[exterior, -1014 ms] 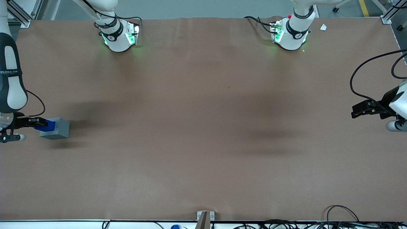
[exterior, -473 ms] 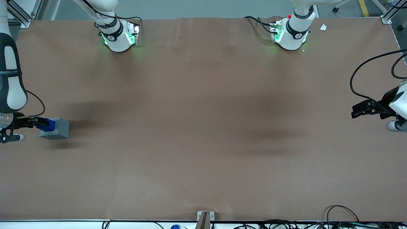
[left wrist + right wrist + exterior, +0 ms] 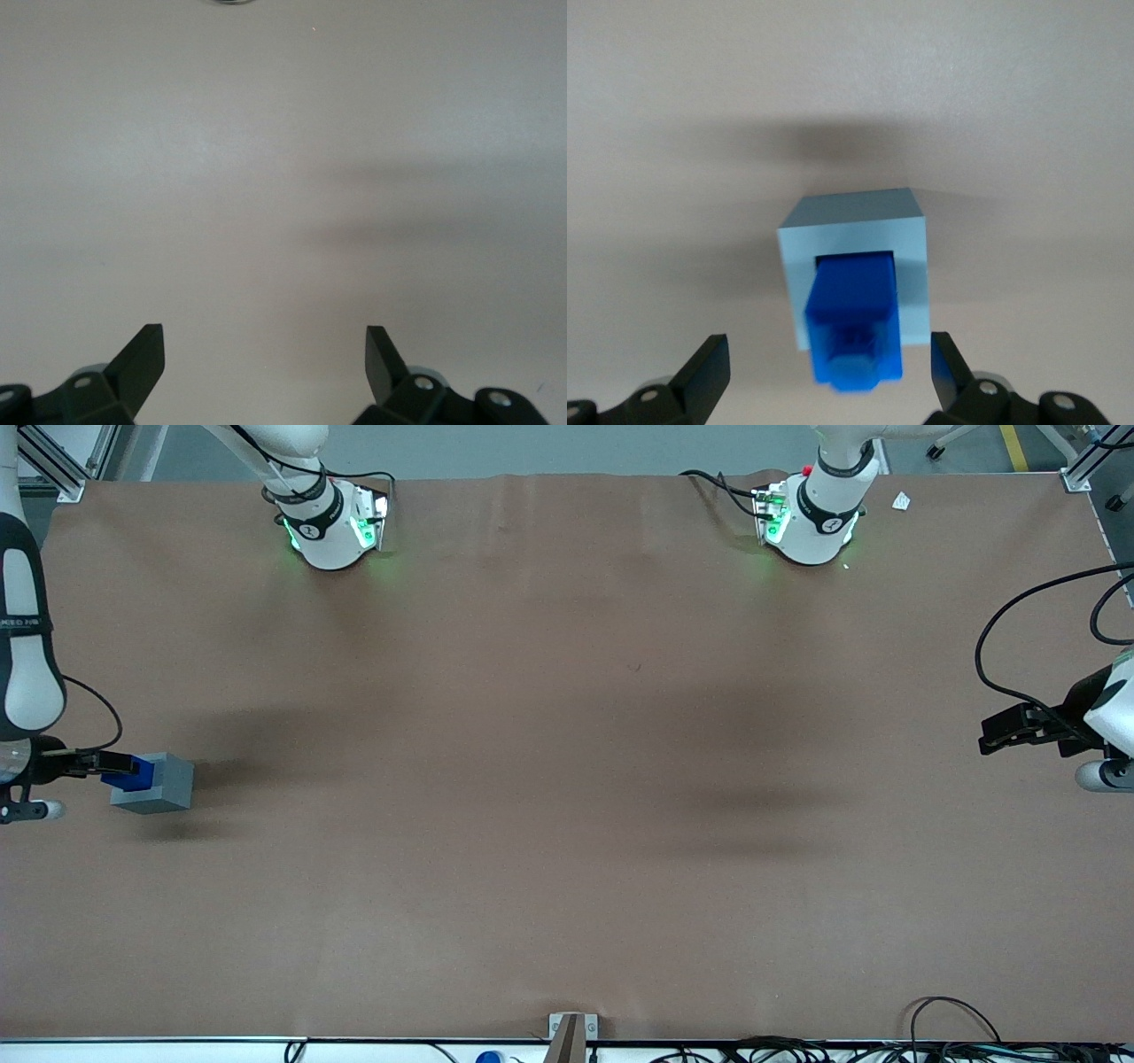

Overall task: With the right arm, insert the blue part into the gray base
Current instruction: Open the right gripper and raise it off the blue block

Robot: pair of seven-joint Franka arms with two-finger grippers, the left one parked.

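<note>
Blue part (image 3: pixel 855 320) stands seated in the recess of the gray base (image 3: pixel 856 267), on the counter (image 3: pixel 567 779). The gripper (image 3: pixel 829 372) hangs above the base, fingers spread wide, holding nothing. Best to lift straight up, without nudging the stub.

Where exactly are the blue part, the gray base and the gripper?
blue part (image 3: pixel 855 323), right wrist view: its upper face.
gray base (image 3: pixel 912 266), right wrist view: top rim beside the recess.
gripper (image 3: pixel 830 367), right wrist view: between the open fingertips.
</note>
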